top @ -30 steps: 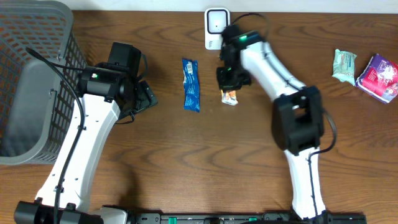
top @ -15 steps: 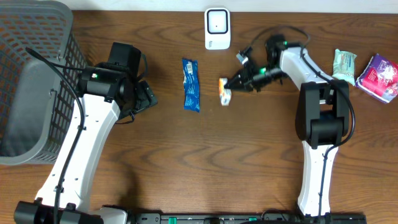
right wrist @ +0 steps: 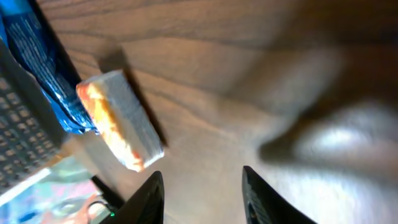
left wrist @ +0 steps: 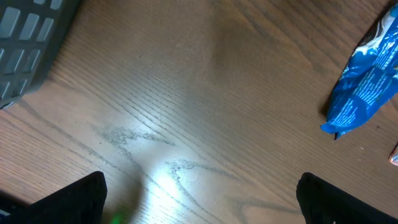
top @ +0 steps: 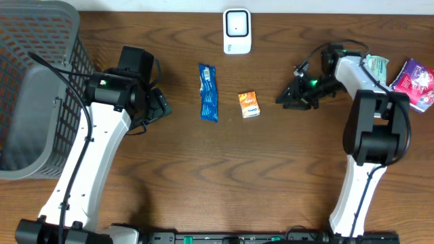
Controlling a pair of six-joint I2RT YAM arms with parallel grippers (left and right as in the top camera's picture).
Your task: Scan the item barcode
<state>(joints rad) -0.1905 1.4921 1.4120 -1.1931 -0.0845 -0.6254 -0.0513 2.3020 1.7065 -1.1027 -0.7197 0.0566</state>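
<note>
left gripper (top: 161,105): jaws wide apart, empty, over the table (top: 224,169) | right gripper (top: 281,99): jaws parted, holding nothing, near the orange box (top: 249,104) but not touching it | orange box: flat on table between right gripper and blue packet (top: 209,92) | scanner (top: 237,31): far edge, beyond box

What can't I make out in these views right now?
- Barcode on the orange box: too small overhead. The right wrist view is blurred and shows the box at a slant.
- Blue wrapper: cut off by the right edge of the left wrist view.
- Purple packet: clipped by the right edge overhead.
- Left pincer: only its fingertips show, at the bottom edge of the left wrist view.
</note>
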